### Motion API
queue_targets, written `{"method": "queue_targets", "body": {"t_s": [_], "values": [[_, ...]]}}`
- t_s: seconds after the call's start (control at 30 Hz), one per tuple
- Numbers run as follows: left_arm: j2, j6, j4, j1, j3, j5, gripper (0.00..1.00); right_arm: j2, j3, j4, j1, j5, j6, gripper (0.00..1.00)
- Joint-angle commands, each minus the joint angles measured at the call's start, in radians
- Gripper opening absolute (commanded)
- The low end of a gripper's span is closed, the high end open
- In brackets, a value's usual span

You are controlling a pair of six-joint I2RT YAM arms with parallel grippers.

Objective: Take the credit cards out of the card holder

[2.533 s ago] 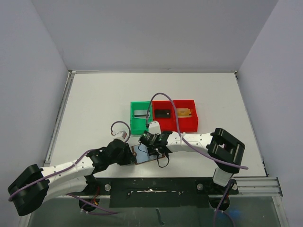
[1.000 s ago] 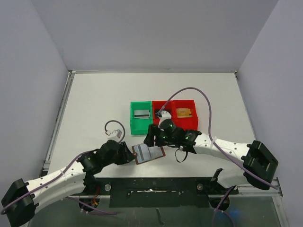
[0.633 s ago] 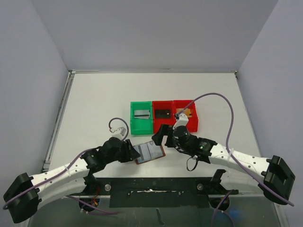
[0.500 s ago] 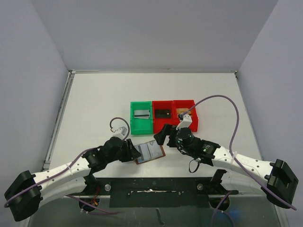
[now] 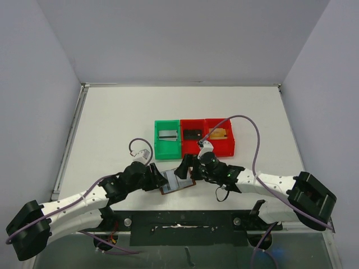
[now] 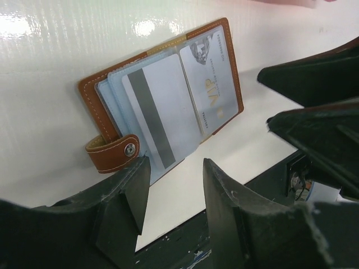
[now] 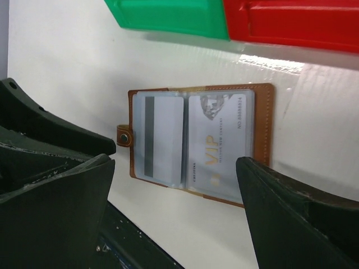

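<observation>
Card holder (image 6: 162, 101): brown stitched leather, lies open flat on glossy white table (image 6: 50, 61), just beyond the left gripper (image 6: 173, 176) fingertips. Snap tab curls next to one dark, blocky left finger (image 6: 126, 196).

Left fingers are parted with nothing between them.

Clear sleeves hold a pale blue card (image 6: 154, 115) with a grey stripe and a grey-white card (image 6: 210, 84) with gold "VIP" lettering.

Right gripper (image 7: 174, 185) is spread wide and straddles the holder without contact.

Smooth plastic green bin (image 7: 168, 14) and red bin (image 7: 291, 22) sit past its fingertips.
</observation>
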Motion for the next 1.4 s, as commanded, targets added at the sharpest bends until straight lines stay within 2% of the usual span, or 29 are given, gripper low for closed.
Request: {"method": "queue_targets", "body": {"t_s": [0.0, 0.17, 0.37, 0.5, 0.8, 1.2, 1.37], "values": [[-0.026, -0.026, 0.031, 0.000, 0.033, -0.043, 0.42, 0.068, 0.082, 0.125, -0.004, -0.130, 0.000, 0.90], [-0.027, -0.035, 0.043, 0.004, 0.028, -0.037, 0.42, 0.183, 0.133, 0.110, -0.004, -0.192, 0.007, 0.75], [-0.007, -0.031, 0.048, 0.005, 0.033, -0.011, 0.42, 0.245, 0.145, 0.104, -0.004, -0.213, 0.022, 0.64], [0.017, 0.003, 0.061, 0.005, 0.038, 0.036, 0.42, 0.288, 0.158, 0.090, -0.004, -0.236, 0.011, 0.50], [0.090, 0.015, 0.083, 0.004, 0.048, 0.063, 0.39, 0.320, 0.130, 0.121, -0.004, -0.237, 0.044, 0.45], [0.175, 0.048, -0.007, 0.004, 0.067, -0.001, 0.30, 0.310, 0.102, 0.182, -0.005, -0.280, 0.075, 0.25], [0.210, 0.058, -0.013, 0.004, 0.068, -0.012, 0.27, 0.301, 0.098, 0.185, -0.005, -0.270, 0.095, 0.24]]}}
